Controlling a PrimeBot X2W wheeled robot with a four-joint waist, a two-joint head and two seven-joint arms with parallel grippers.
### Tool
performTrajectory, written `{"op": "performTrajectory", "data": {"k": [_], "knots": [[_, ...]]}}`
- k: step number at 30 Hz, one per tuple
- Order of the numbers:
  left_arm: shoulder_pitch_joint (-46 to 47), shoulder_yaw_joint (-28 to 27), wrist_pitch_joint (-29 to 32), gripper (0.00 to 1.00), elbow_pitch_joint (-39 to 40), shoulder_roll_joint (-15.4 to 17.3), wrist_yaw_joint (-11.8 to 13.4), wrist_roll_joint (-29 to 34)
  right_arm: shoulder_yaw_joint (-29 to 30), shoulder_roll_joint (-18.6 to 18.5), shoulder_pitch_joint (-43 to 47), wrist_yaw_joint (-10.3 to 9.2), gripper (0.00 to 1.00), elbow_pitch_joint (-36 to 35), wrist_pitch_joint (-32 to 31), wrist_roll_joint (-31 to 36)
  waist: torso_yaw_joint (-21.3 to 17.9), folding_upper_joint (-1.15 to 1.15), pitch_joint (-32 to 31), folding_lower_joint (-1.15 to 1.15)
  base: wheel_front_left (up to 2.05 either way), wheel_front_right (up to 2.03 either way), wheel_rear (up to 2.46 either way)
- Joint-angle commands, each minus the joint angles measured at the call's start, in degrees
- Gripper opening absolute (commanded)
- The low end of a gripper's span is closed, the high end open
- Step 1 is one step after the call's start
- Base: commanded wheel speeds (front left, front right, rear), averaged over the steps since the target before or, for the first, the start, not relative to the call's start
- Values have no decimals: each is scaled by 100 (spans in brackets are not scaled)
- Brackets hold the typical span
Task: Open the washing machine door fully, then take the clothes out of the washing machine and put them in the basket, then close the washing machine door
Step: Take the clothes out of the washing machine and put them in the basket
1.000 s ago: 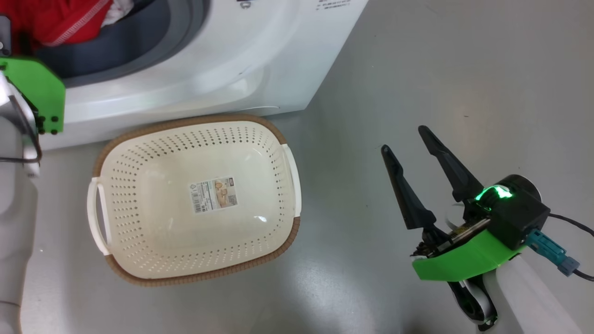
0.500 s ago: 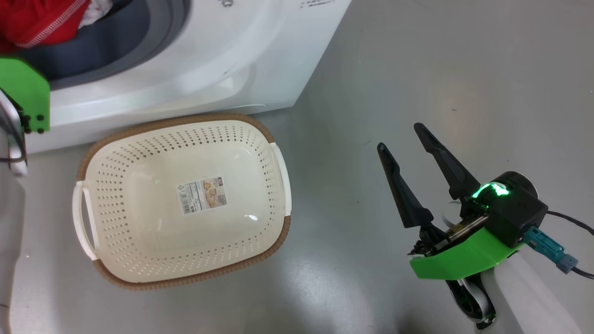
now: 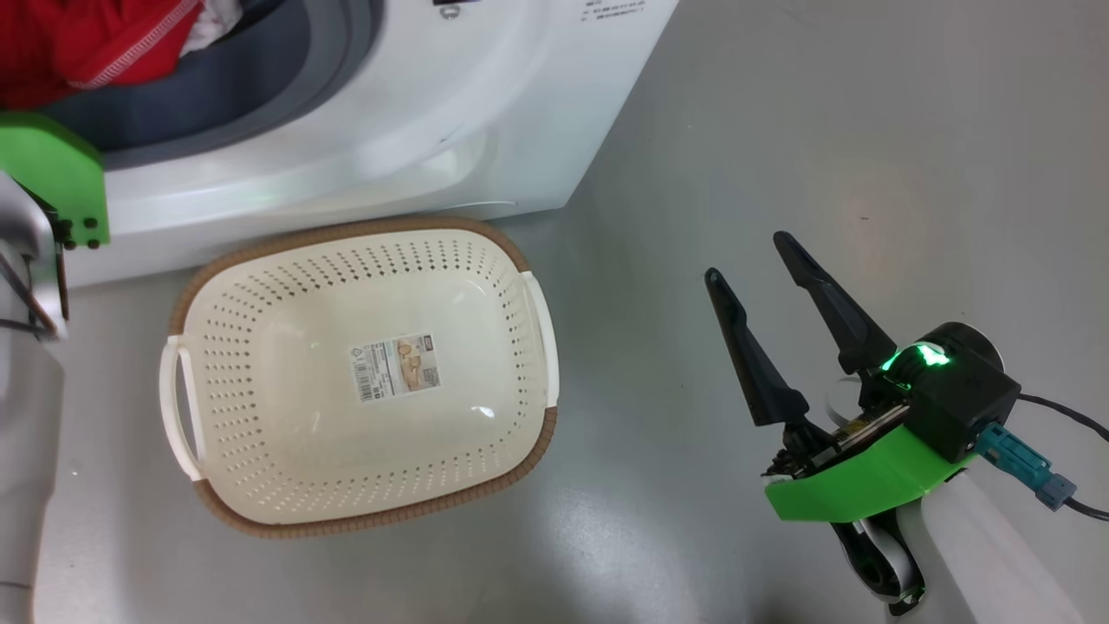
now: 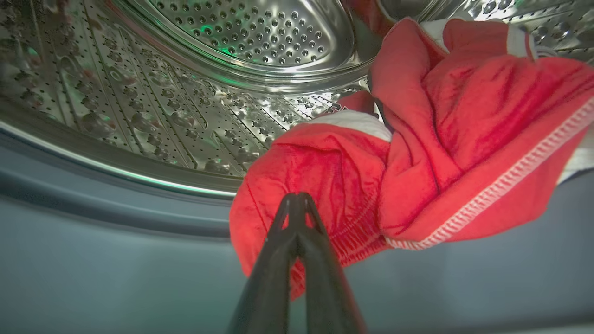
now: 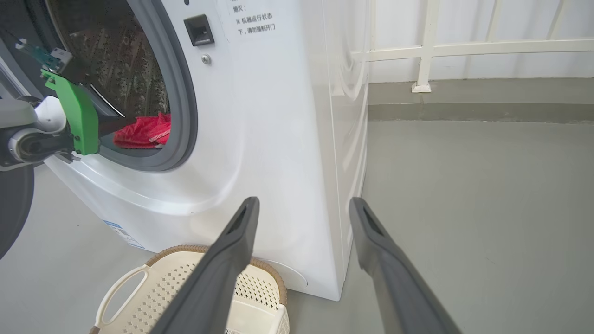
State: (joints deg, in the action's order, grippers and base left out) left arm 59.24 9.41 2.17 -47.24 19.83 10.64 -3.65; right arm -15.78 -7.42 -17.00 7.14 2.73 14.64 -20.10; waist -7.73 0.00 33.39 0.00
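The washing machine (image 3: 390, 130) stands with its mouth uncovered, and the red clothes (image 3: 87, 43) lie at the drum's lip. In the left wrist view my left gripper (image 4: 297, 199) is shut, its tips in front of the red clothes (image 4: 417, 139) just inside the grey rubber ring. The right wrist view shows that arm's green bracket (image 5: 76, 116) at the mouth, beside the clothes (image 5: 144, 132). A dark curved edge (image 5: 14, 204) at the far left looks like the open washing machine door. The empty cream basket (image 3: 346, 232) sits on the floor before the machine. My right gripper (image 3: 749, 257) hangs open to its right.
Grey floor stretches to the right of the washing machine (image 5: 278, 139) and around the right gripper (image 5: 304, 202). A white railing (image 5: 422, 51) runs along the back wall. The basket rim (image 5: 260, 266) nearly touches the machine's lower front corner.
The head camera swayed, shifting the whole picture left and back. My left gripper has shut at the clothes. The right gripper and the basket have not moved.
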Motion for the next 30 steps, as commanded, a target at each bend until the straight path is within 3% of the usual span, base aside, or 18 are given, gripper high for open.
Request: {"op": "performTrajectory", "data": {"k": [1, 9, 21, 22, 23, 24, 25, 26, 30], "knots": [[-107, -116, -70, 0, 192, 239, 63, -12, -111, -23, 7, 35, 100, -104, 36, 20, 19, 0, -22, 0, 0, 0, 0], [-348, -228, -431, 0, 505, 112, 28, -306, -99, -24, 10, 35, 100, -56, 36, 38, 69, 0, -147, 0, 0, 0, 0], [-933, -617, -930, 0, 880, -338, -444, -1247, -47, -42, 123, 35, 100, 7, 36, 55, 254, 0, -498, 0, 0, 0, 0], [-990, -633, -977, 14, 914, -360, -467, -1290, -46, -42, 133, 35, 100, 15, 36, 57, 270, 0, -534, 0, 0, 0, 0], [-990, -633, -977, 14, 914, -360, -467, -1290, -46, -42, 133, 35, 100, 15, 36, 57, 270, 0, -534, 0, 0, 0, 0], [-1050, -644, -1022, 35, 951, -377, -481, -1323, -49, -43, 142, 35, 100, 20, 36, 60, 284, 0, -569, 0, 0, 0, 0], [-1115, -633, -1060, 73, 983, -381, -491, -1327, -45, -45, 151, 35, 100, 24, 36, 62, 299, 0, -607, 0, 0, 0, 0], [-1189, -613, -1095, 100, 1008, -379, -497, -1317, -39, -45, 160, 35, 100, 29, 36, 65, 311, 0, -649, 0, 0, 0, 0], [-1528, -616, -1271, 100, 1142, -401, -606, -1412, -13, -43, 213, 35, 100, 47, 36, 81, 334, 0, -822, 0, 0, 0, 0]]}}
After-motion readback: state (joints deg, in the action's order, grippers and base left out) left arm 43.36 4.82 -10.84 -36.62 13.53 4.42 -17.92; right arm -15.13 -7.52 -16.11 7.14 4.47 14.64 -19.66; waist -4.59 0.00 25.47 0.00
